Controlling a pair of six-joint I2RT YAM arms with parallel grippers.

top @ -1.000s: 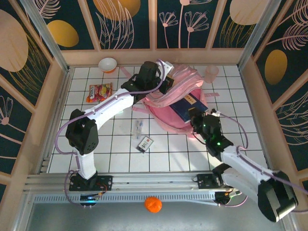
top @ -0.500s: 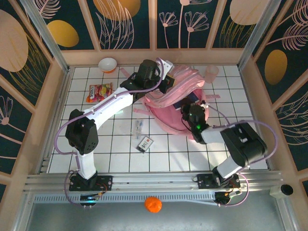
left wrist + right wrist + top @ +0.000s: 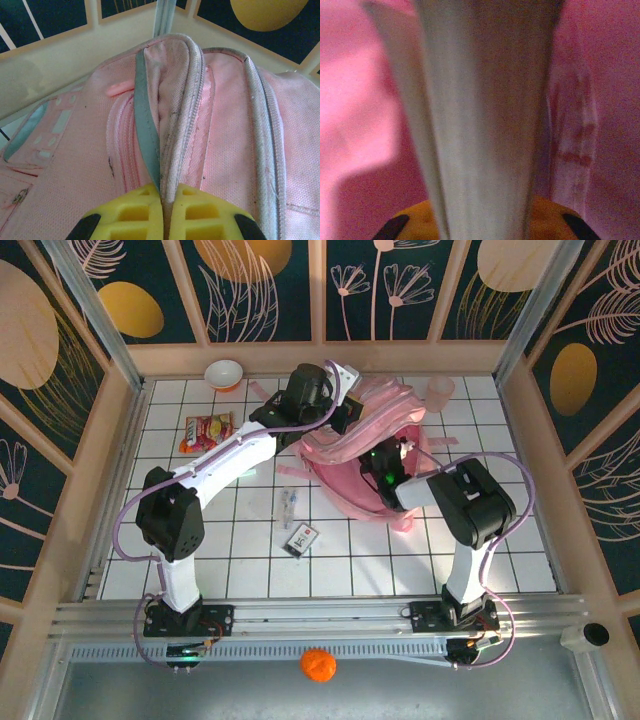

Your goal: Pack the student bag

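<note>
Take first the white tiled table [image 3: 230, 560], and lying on it the student bag [image 3: 345, 480], slumped soft and pink with its mouth gaping upward. Holding that mouth open at the bag's far left edge: the left gripper [image 3: 343, 418], pads pressed together on the zip rim and its grey-blue trim [image 3: 149, 145], so clamped on the bag itself. Reaching into the bag from its near right side: the right gripper [image 3: 382, 462], sunk among pink lining [image 3: 350, 100], with a pale flat thing [image 3: 480, 125] standing between its fingers [image 3: 545, 222]. Cannot tell whether gripped or loose, nor what exactly, everything there being blurred. Judged as mid-packing: at least one thing inside or going in, nothing zipped. Lying outside the bag, perhaps yet to go in: a red and yellow snack packet [image 3: 208, 430], well to the bag's left; a small bowl [image 3: 223, 373], behind the packet and beyond the bag's far corner; an orange ball [image 3: 318, 664], well apart on the bag's near side and off the tiles altogether; a see-through pink cup [image 3: 438, 390], just off the bag's far right corner; a small card or box [image 3: 302, 538], near the bag's near left side; a small clear wrapper [image 3: 288, 506], between that and the bag. Hard to say how many of these meant for packing. Remaining, on that reading: finish placing the pale thing, fetch the loose items one by one, drop them in through the held-open mouth, then close the zip.
</note>
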